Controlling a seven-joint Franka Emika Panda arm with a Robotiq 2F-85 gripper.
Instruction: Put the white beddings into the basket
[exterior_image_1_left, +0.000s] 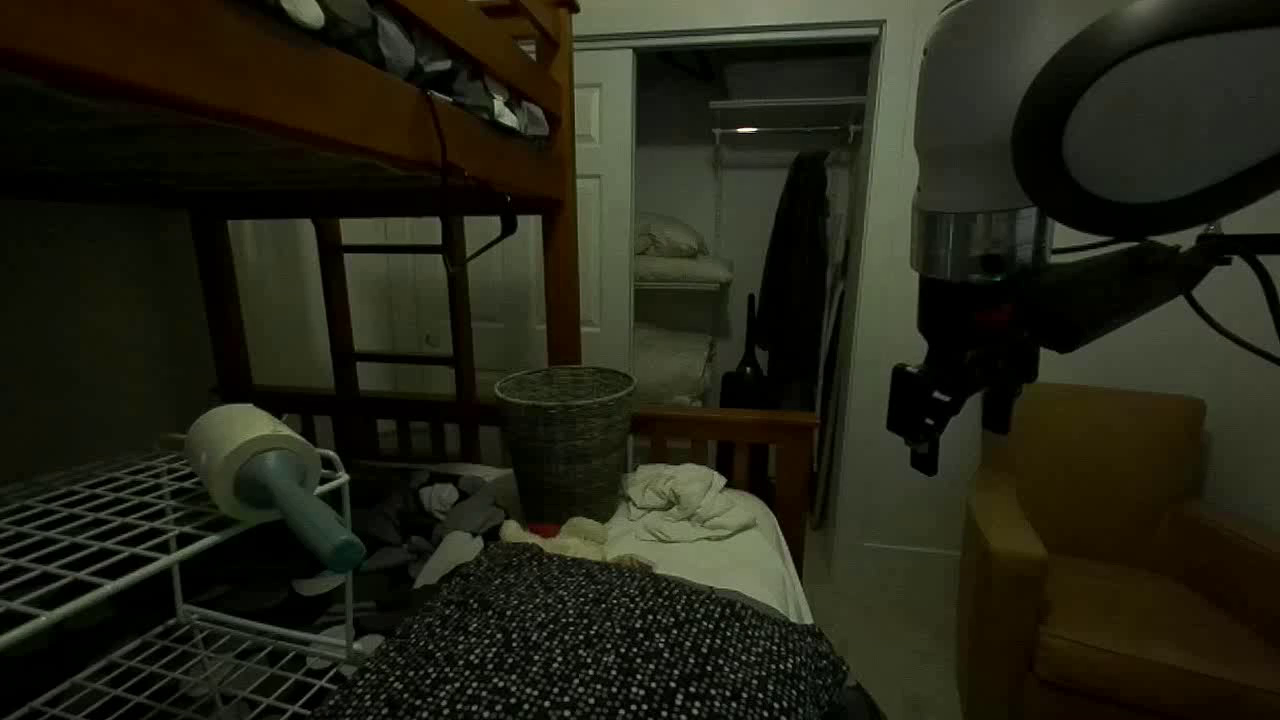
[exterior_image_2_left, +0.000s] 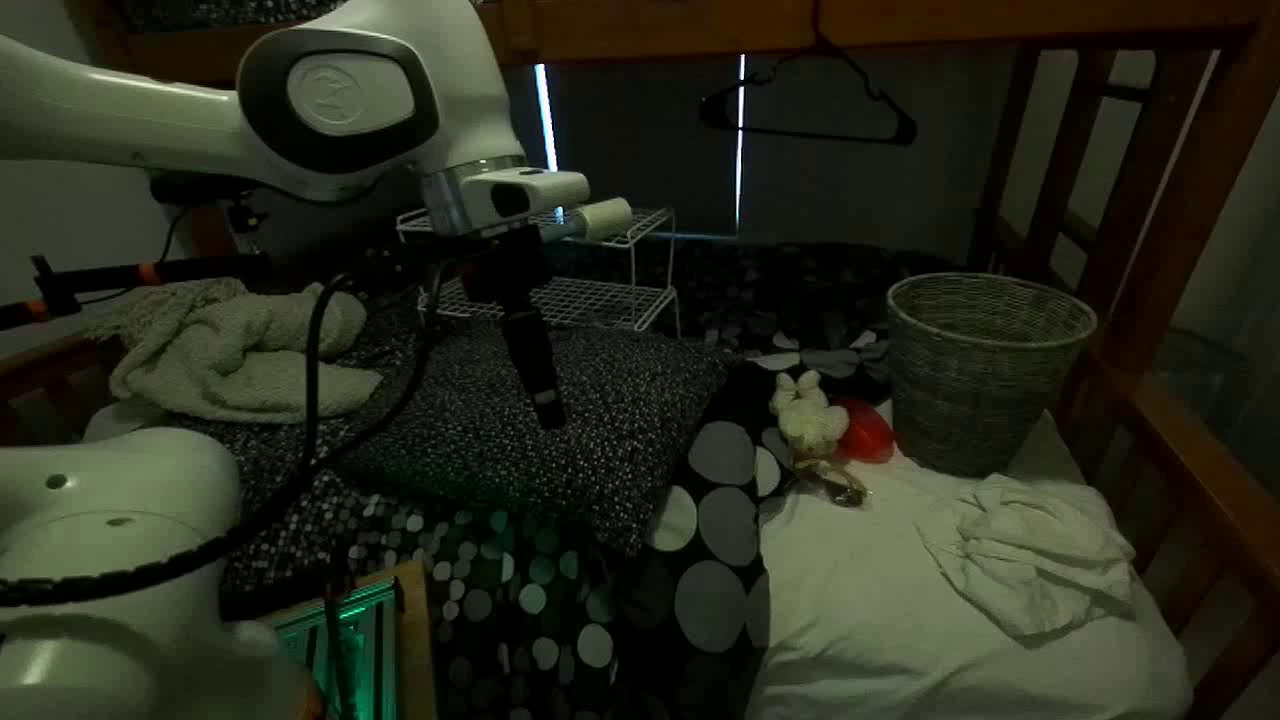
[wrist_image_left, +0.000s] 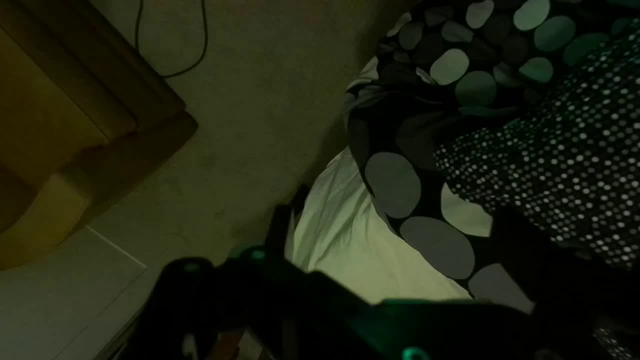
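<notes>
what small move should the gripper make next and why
I'd probably swing the gripper toward the crumpled white cloth: it lies beside the basket, not in it, while the gripper hangs open and empty, well away from both.

The grey, tapering, woven-wicker basket (exterior_image_2_left: 975, 400) is rough and matt. The white, crumpled cloth bedding (exterior_image_2_left: 1035, 555) looks soft and matt, the cream, heaped, knit-like blanket (exterior_image_2_left: 225, 355) nubby. The orange-brown, square wooden bedpost (exterior_image_1_left: 562, 290) is smooth; so is the white, boxy metal-wire rack (exterior_image_2_left: 600, 305). The tan, blocky, leather-like armchair (exterior_image_1_left: 1110, 480) looks smooth.
</notes>
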